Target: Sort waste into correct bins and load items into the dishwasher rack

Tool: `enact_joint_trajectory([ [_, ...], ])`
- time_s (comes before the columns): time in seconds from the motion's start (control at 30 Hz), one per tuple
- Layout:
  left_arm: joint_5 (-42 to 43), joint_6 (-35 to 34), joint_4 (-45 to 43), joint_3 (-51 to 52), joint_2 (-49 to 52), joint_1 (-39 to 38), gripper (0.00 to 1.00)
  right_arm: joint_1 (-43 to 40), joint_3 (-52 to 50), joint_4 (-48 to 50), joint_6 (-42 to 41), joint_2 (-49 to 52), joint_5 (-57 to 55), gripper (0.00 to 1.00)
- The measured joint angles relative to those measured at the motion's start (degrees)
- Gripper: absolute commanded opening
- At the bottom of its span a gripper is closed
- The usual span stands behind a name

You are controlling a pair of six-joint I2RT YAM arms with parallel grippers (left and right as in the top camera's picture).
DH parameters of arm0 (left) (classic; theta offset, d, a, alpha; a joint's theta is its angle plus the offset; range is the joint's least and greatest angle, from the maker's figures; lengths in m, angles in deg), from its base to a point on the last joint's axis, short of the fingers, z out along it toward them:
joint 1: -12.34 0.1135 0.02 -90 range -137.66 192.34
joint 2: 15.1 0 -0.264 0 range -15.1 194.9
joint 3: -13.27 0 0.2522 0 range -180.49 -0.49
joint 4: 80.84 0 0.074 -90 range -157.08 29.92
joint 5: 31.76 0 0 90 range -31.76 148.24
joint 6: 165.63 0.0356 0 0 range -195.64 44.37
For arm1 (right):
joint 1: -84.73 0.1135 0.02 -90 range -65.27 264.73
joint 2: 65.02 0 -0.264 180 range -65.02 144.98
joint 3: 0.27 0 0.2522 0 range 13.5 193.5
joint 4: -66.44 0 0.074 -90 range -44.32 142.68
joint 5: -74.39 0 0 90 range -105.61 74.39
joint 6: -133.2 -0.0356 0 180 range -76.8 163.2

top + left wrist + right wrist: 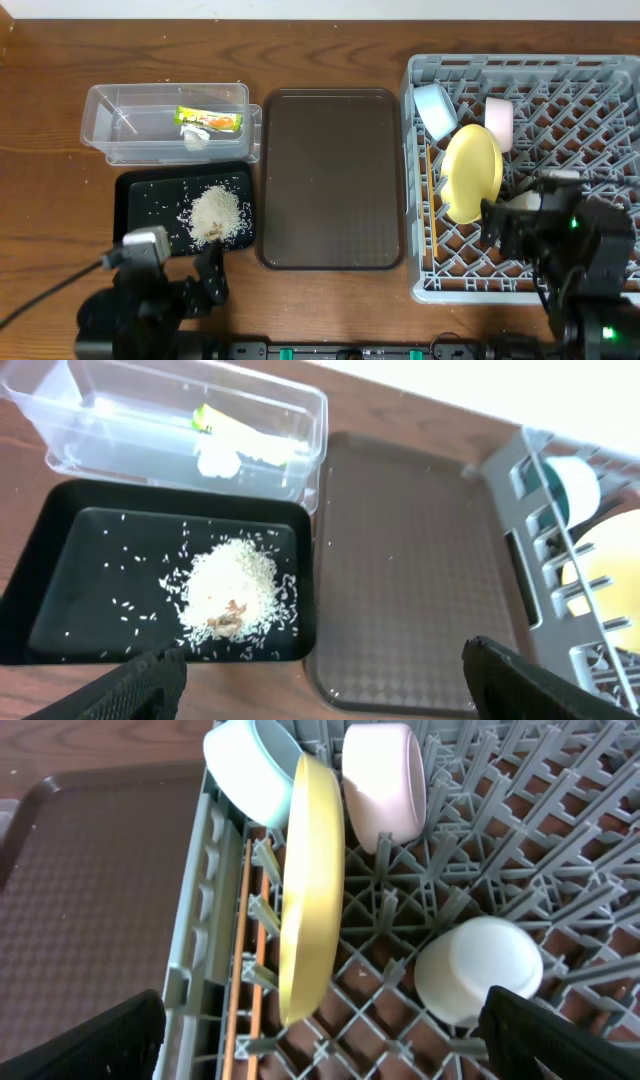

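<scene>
Left gripper [325,682], right gripper [320,1040] spread; rice [230,588] in black tray [75,565]; wrapper [252,442], tissue [216,461] in tub [300,405]; plate [312,890] in rack [192,900].

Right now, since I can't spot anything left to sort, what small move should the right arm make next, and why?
Probably lift the open right gripper straight up, clear of the rack. The plate, blue bowl, pink bowl, cup and chopsticks sit in it; the wrapper and tissue lie in the clear tub, the rice on the black tray.
</scene>
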Motion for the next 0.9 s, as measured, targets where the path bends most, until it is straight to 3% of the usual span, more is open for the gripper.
enact_joint_trajectory([
  [0.47, 0.00, -0.26, 1.68, 0.37, -1.20, 0.00, 0.92, 0.00, -0.55, -7.93, 0.00, -1.40, 0.24, 0.99],
  [0.8, 0.00, -0.26, 1.68, 0.39, -1.20, 0.00, 0.92, 0.00, -0.66, -7.41, 0.22, -2.21, 0.22, 0.99],
  [0.9, 0.00, -0.26, 1.68, 0.39, -1.20, 0.00, 0.92, 0.04, -2.08, -2.27, 1.07, -4.98, 0.33, 0.99],
])
